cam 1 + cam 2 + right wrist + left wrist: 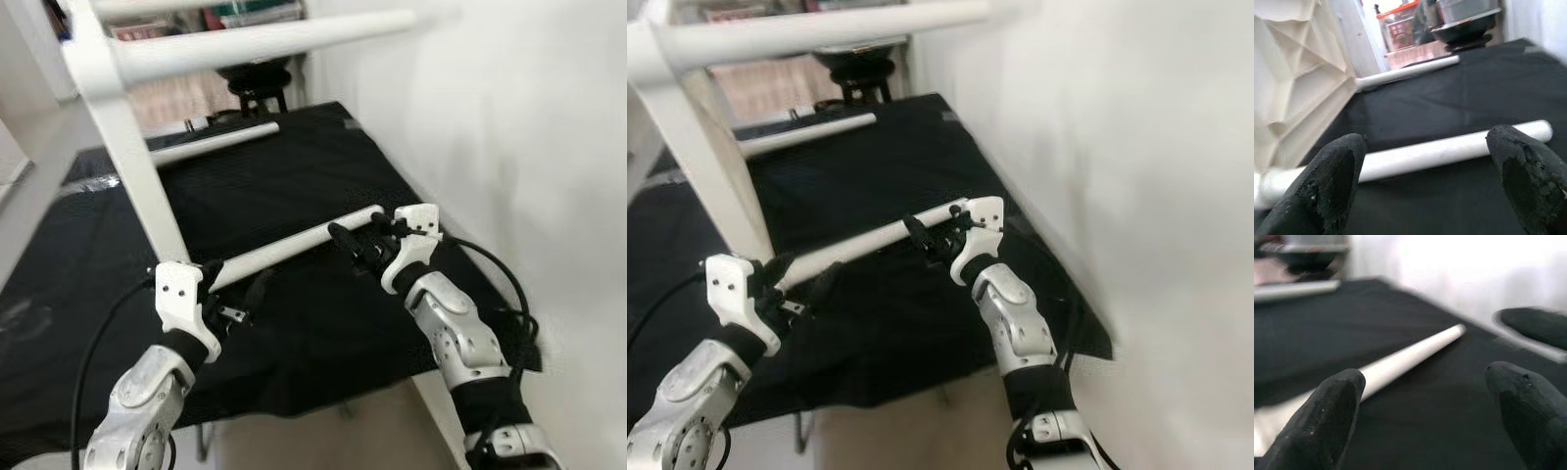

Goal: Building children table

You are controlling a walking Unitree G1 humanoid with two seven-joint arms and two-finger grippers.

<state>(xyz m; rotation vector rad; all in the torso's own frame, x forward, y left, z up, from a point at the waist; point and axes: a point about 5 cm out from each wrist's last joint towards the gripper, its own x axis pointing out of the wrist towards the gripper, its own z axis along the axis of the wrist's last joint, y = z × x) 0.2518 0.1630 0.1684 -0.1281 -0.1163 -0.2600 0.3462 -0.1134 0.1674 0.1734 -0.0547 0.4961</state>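
A white table leg (pixel 294 245) fixed to the tabletop lies slantwise on the black cloth (pixel 294 166). My left gripper (pixel 235 284) is at its near end, open, and the leg (pixel 1410 357) runs close past one finger (pixel 1332 416). My right gripper (pixel 355 245) hovers at the far end, also open, with the leg (pixel 1440 149) lying across the gap between its wide-apart fingers. The tabletop stands on its edge at the left, with another leg sticking out from its upper part. The ribbed cream underside of the tabletop (pixel 1298 73) is in the right wrist view.
Another white leg (pixel 211 142) lies at the back of the cloth. Behind it are a dark bowl on a stand (pixel 257 78) and storage boxes (pixel 1400 29). A white wall (pixel 490 117) runs close along the right. The cloth's front edge (pixel 323 382) drops off near me.
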